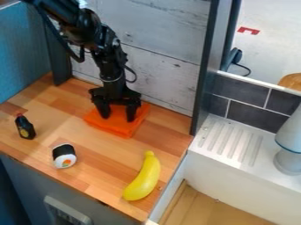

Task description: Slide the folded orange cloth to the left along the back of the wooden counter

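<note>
The arm drops from the upper left, its wrist pointing down, with the black gripper (pixel 119 117) over the orange cloth (pixel 122 128), its two fingers apart. The cloth lies near the grey plank wall (pixel 162 83). Toward the wooden counter's (pixel 108 171) front edge, wood separates the cloth from the sushi roll toy (pixel 64 156) and the yellow banana (pixel 143 178); the small dark bottle (pixel 24 127) stands well apart, near the left end.

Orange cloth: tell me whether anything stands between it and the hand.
Nothing visible does: the open hand is right at the orange cloth, and the banana, sushi roll and dark bottle lie well aside.
</note>
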Motion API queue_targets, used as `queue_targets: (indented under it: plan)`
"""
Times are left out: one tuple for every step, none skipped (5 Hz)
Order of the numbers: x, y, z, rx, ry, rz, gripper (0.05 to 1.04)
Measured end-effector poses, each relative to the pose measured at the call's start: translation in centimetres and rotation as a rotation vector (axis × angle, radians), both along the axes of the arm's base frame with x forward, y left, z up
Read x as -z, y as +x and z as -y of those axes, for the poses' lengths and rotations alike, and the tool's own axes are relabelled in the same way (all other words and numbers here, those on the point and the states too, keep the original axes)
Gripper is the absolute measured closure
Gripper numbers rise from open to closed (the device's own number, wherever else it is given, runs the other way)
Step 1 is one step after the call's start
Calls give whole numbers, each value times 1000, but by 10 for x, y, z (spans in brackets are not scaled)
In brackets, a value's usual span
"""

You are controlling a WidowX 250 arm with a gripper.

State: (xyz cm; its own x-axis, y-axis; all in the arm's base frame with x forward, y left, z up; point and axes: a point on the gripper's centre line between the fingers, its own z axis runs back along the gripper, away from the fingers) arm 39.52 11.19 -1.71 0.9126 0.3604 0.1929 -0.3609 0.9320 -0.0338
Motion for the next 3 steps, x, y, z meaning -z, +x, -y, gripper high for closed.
queue_targets:
  plan:
    - [1,0,-21,-54,1,6,83]
    - [2,-1,-49,-114,3,0,83]
    - [2,-5,-79,-178,4,-2,83]
